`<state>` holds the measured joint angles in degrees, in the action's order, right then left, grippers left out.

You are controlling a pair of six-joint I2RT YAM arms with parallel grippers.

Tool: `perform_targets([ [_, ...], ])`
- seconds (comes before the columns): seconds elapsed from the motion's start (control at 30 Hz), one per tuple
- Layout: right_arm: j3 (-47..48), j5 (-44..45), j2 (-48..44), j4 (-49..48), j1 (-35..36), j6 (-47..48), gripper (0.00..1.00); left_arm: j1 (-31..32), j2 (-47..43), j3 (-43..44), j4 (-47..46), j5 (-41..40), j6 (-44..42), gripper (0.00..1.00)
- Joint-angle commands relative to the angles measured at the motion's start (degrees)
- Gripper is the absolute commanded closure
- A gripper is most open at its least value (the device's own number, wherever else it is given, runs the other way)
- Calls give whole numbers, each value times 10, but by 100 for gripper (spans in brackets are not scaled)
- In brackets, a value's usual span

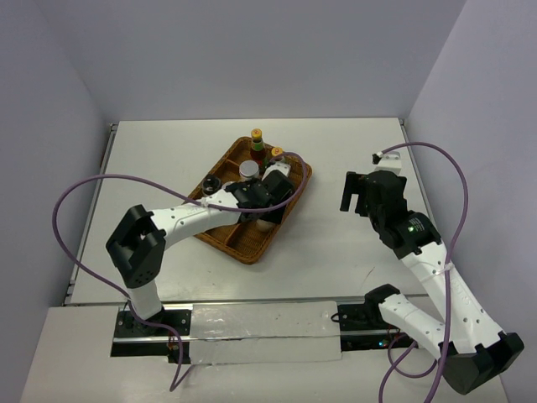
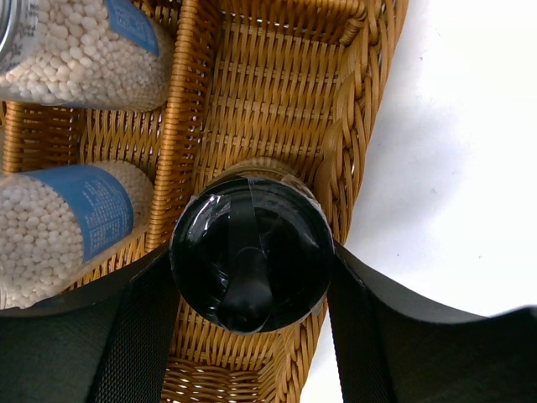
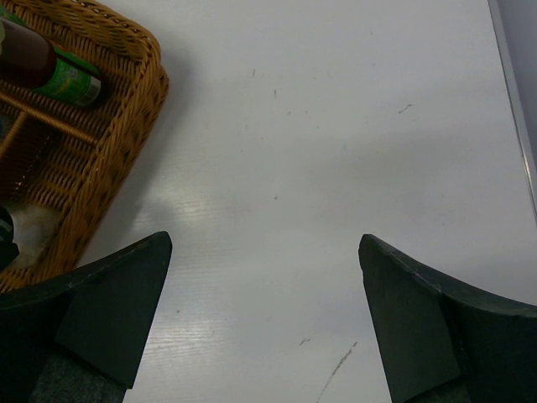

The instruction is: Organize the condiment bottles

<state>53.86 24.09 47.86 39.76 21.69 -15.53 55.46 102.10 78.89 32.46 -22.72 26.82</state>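
I read this as the placing step for one black-capped bottle (image 2: 250, 262); it stands upright in an outer slot of the wicker tray (image 2: 361, 101), beside the rim, and the left gripper (image 1: 264, 195) has its jaws narrowed onto the cap, one pad touching each side; in the slot next to it I see the two shakers (image 2: 59, 222); the two red sauce bottles (image 1: 256, 141) stand at the tray's far end; a dark cap (image 1: 210, 183) at the tray's left edge is probably the other cream bottle, though I cannot tell its slot; the right gripper (image 3: 262, 281) hovers over bare table (image 3: 336, 126) to the right of the tray, jaws wide and holding nothing; next, I judge, I should confirm the bottle's base is seated, part the left jaws gently, then lift straight up so neither pad drags the cap or tips the bottle against the wicker.
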Motion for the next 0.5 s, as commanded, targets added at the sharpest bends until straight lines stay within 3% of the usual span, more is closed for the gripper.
perform_targets([
  [0.0, -4, -8, 2, -29, -3, 1, 0, 13, 22, 23, -6, -16, 27, 82],
  [0.13, -4, -5, 4, -29, -3, 1, 0, 19, 15, 34, 6, -16, 24, 63],
  [0.27, 3, 3, 4, -22, -4, 1, 0, 20, -4, 46, 14, -13, 21, 29],
  [0.33, 3, 3, 1, -22, -3, 1, 0, 20, -12, 56, 27, -18, 17, 16],
  [0.47, 3, -3, -4, -22, -4, 1, 0, 21, -26, 88, 51, -23, 11, 5],
])
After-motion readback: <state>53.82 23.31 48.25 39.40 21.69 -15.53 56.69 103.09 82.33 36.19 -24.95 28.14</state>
